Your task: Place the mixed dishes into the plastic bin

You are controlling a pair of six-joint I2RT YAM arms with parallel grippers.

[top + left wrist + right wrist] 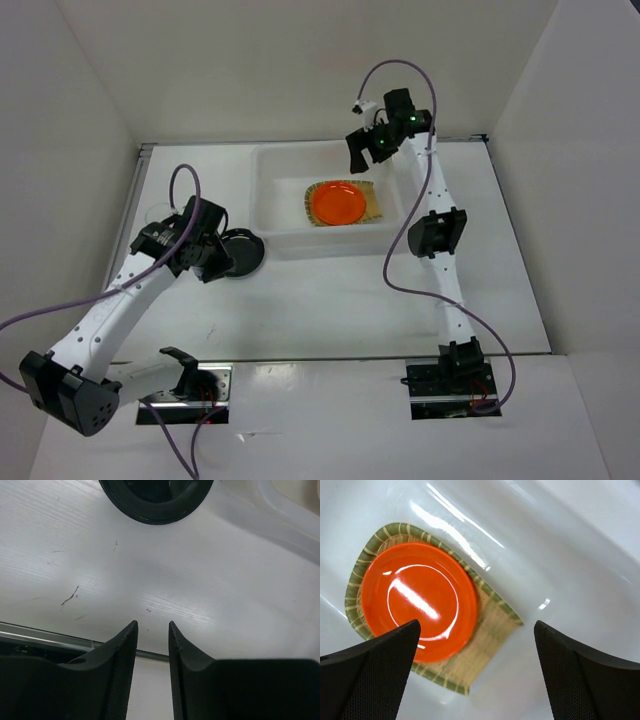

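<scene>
The translucent plastic bin [268, 190] stands at the back middle of the table. Inside it lies the bamboo tray [374, 207] with the orange plate [337, 203] on top; both fill the right wrist view, tray [495, 635] under plate [420, 600]. My right gripper [362, 150] [477, 630] hovers over them, open wide and empty. The black plate [245, 252] rests on the table just left of the bin. My left gripper [218, 264] [152, 625] is beside it, jaws a narrow gap apart, holding nothing; the black plate [155, 502] lies ahead of the tips, untouched. I make out a glass cup behind my left gripper.
White walls enclose the table on three sides. A metal strip [45, 639] runs along the table's edge close under the left fingers. The bin's rim [287, 522] shows at the upper right of the left wrist view. Purple cables loop off both arms.
</scene>
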